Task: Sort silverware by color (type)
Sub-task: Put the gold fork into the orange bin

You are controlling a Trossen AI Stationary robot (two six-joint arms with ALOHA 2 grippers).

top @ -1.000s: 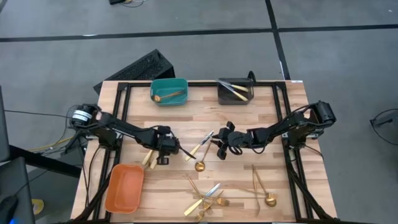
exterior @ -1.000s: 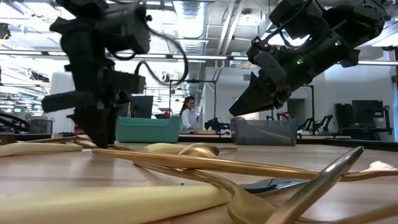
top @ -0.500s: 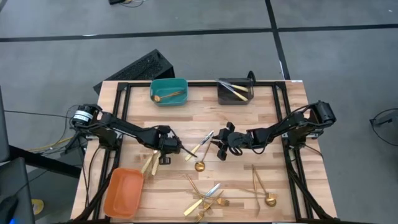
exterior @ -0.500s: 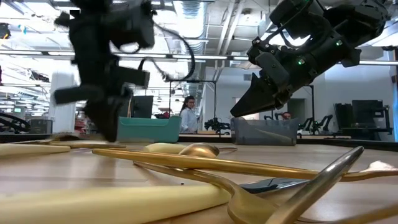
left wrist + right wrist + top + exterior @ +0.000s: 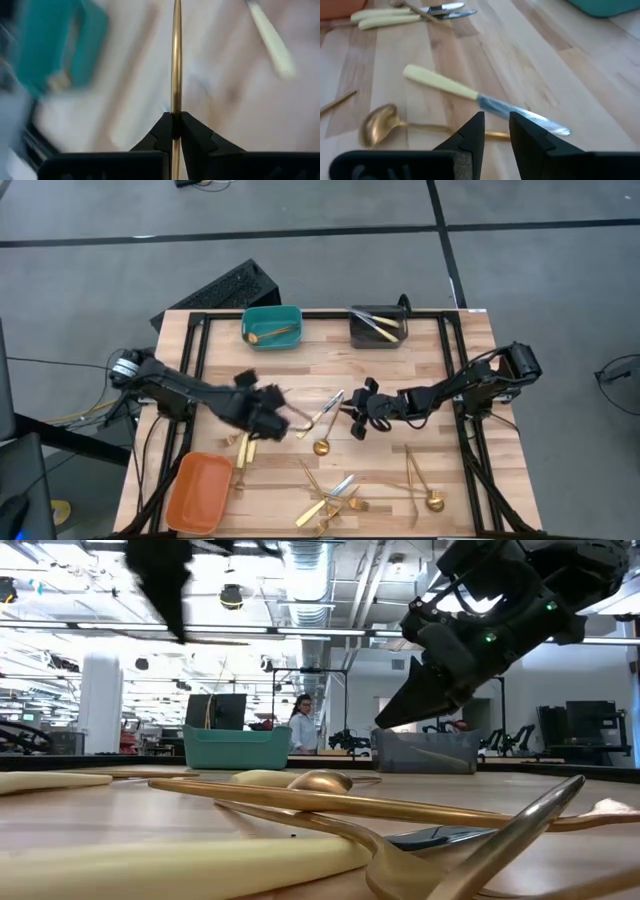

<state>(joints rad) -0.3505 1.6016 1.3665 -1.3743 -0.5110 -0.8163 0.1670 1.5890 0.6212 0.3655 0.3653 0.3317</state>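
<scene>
My left gripper (image 5: 272, 420) hangs high above the table's left middle, shut on one slim gold piece of silverware (image 5: 176, 60); whether it is a spoon, fork or knife stays out of view. In the low view that gripper (image 5: 168, 595) is a blur at the top. My right gripper (image 5: 357, 418) (image 5: 496, 131) hovers over the table's middle, narrowly open with nothing between its fingers, just above a cream-handled knife (image 5: 470, 95) and a gold spoon (image 5: 380, 127) lying flat on the wood. My left gripper pinches the gold piece's thin shaft (image 5: 176, 116) between its two fingertips. The shaft sticks out on both sides of the fingers, crosswise to them. The piece is lifted clear of the table; its ends are out of view.
A teal bin (image 5: 272, 326) and a grey bin (image 5: 379, 326), each holding silverware, stand at the far edge; an orange bin (image 5: 199, 492) sits near left. Cream-handled knives (image 5: 243, 448) lie beside it. More silverware is heaped near the front (image 5: 330, 502) and right front (image 5: 425, 485).
My left gripper has shut on the gold piece at the table top, then risen steeply with it while its wrist rolled; the piece has come clear of the wood. My right gripper has kept still.
</scene>
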